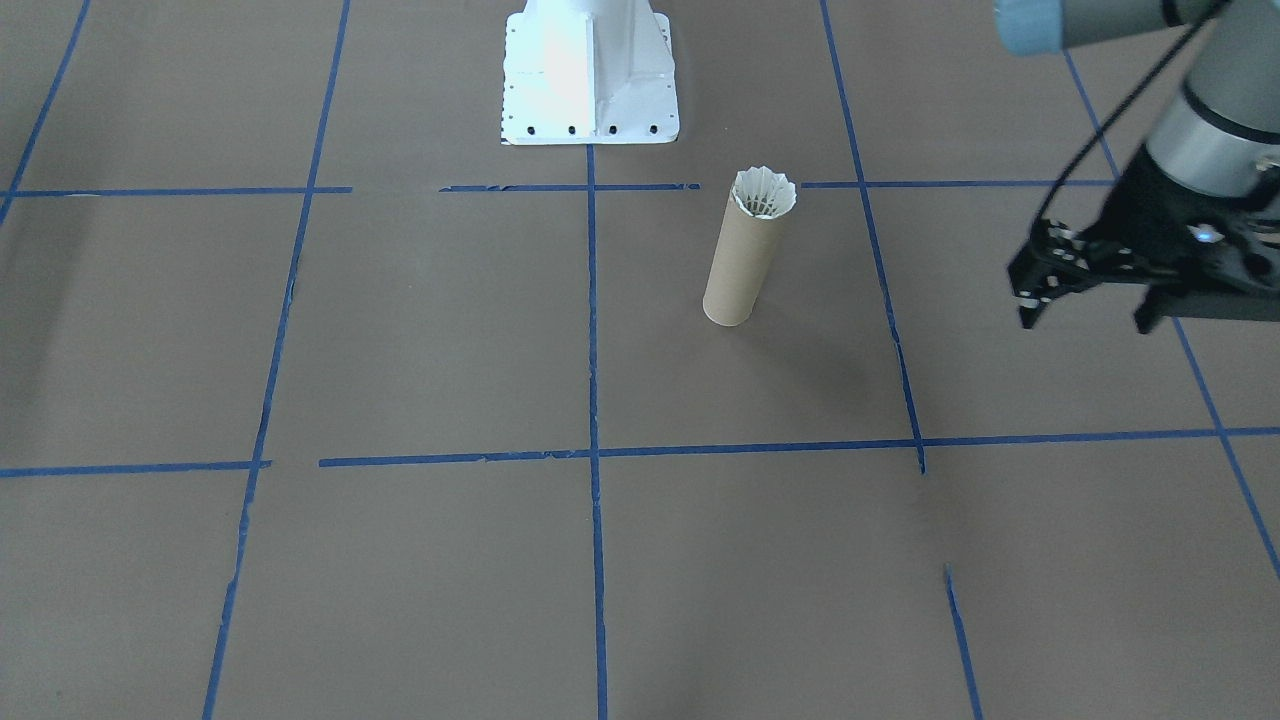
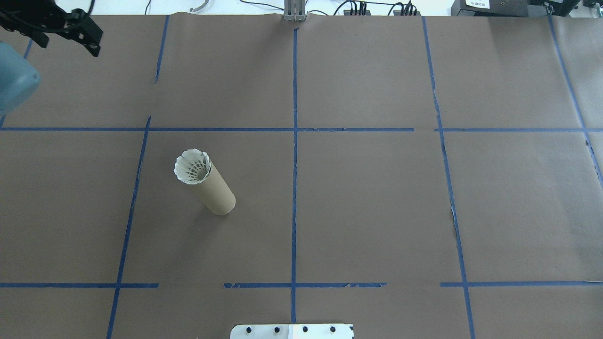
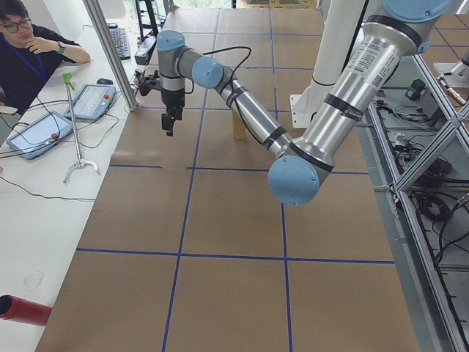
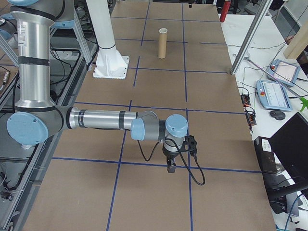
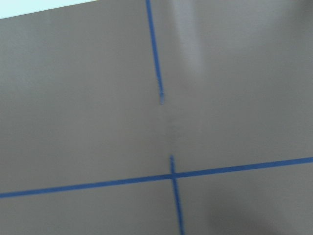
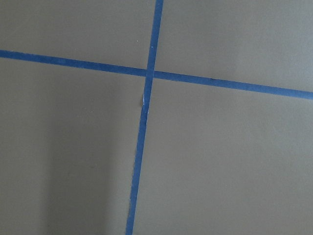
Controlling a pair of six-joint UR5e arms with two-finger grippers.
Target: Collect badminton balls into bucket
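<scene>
The brown-papered table (image 2: 377, 212) carries the upright bucket (image 2: 215, 192) at about 9 o'clock of centre in the overhead view, the shuttlecock (image 2: 192, 166) sitting in its mouth. The left gripper (image 1: 1090, 290) hangs at 10 o'clock, fingers apart, empty. Right gripper (image 4: 171, 167): empty

Brown cardboard tube (image 1: 738, 265), plain, matte. White feather shuttlecock (image 1: 764, 192) in tube mouth, pleated skirt, dark gaps between quills. Table cover (image 2: 377, 197) dull brown, crossed by blue tape grid (image 2: 294, 188), tape frayed and broken in spots. Robot base (image 1: 590, 70) glossy white, row of black bolt holes along edge. Left gripper (image 1: 1085, 290) black. Arms silver-grey with light blue joint caps (image 3: 293, 181). Red cylinder (image 3: 22, 309) at table edge.
</scene>
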